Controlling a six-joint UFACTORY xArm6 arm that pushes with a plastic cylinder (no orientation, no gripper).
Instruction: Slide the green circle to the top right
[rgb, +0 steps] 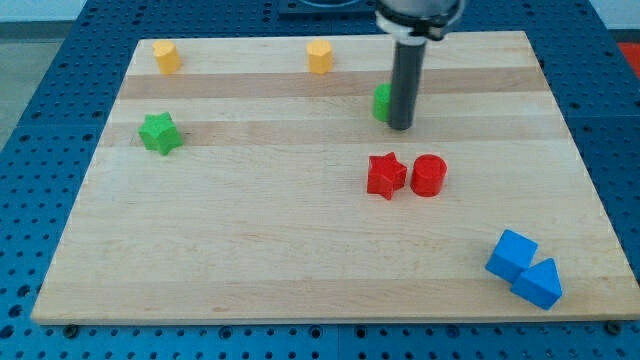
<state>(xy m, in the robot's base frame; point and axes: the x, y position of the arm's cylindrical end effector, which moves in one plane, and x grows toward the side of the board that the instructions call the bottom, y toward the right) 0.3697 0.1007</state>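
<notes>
The green circle (382, 102) lies on the wooden board (250, 230), right of centre near the view's top. Its right part is hidden behind my rod. My tip (401, 126) stands on the board touching the green circle's right side, slightly below it. The rod rises straight up to the arm at the view's top edge.
A green star (159, 133) lies at the left. Two yellow blocks (166, 56) (319, 56) sit along the top edge. A red star (386, 175) and a red cylinder (428, 175) lie just below my tip. Two blue blocks (511, 254) (539, 284) sit at the bottom right.
</notes>
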